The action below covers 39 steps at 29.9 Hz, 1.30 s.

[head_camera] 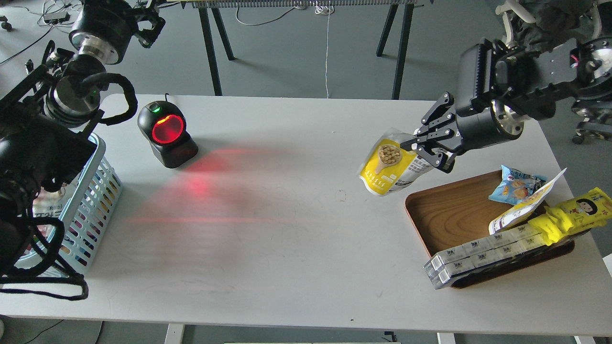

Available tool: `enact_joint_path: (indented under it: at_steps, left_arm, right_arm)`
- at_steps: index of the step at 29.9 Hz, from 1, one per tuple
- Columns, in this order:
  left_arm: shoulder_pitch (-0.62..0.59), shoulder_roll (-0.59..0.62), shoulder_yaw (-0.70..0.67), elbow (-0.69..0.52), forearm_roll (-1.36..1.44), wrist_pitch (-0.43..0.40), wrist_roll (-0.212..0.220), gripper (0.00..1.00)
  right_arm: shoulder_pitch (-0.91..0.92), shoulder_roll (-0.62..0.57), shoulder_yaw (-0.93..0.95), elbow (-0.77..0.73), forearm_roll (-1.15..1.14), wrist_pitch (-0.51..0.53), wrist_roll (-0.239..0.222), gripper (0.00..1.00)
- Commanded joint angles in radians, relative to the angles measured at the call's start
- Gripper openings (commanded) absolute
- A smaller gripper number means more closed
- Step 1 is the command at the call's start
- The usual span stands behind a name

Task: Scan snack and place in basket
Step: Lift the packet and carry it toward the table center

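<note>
Item 1: snack [393, 167], flat yellow-and-white pouch picturing beige balls in a spoon, held clear above the white worktop [287, 229], tilted, just left of the tray. Item 2: right end effector [425, 147], black, two-fingered, pinching the pouch at its upper right edge; arm enters from the upper right. Item 3: left end effector [148, 26], its fingers out of view, whether spread or pressed together cannot be told; only parts of the left arm are seen, at the left. Item 4: basket [98, 191], light blue, slotted sides, at the worktop's left edge, partly hidden behind the left arm. Item 5: scanner [167, 134], black, window glowing red, casting red light across the worktop, well apart from the pouch. Item 6: brown wooden tray [454, 210], right side, holding a small blue snack bag [514, 186], a long yellow pack with cartoon face [573, 215] and grey-white boxed packs [483, 255] overhanging its front rim.
</note>
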Motion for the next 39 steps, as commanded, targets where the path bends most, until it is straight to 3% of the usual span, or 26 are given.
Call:
enact_joint_path:
  at_steps: [1, 20, 28, 39]
  left_arm:
    - [-0.005, 0.002, 0.001, 0.000, 0.000, -0.001, 0.002, 1.00]
    - [-0.005, 0.005, -0.001, 0.000, -0.002, -0.009, 0.000, 1.00]
    - [-0.005, 0.006, -0.001, 0.000, 0.000, -0.009, 0.000, 1.00]
    - [-0.005, 0.011, -0.001, 0.000, -0.002, -0.011, -0.002, 1.00]
  right_arm:
    - [0.000, 0.113, 0.018, -0.018, 0.070, 0.000, 0.000, 0.00]
    - [-0.095, 0.475, 0.066, -0.262, 0.128, -0.003, 0.000, 0.00]
    - [-0.135, 0.549, 0.066, -0.317, 0.128, -0.002, 0.000, 0.00]
    - [-0.147, 0.564, 0.057, -0.354, 0.127, 0.000, 0.000, 0.01]
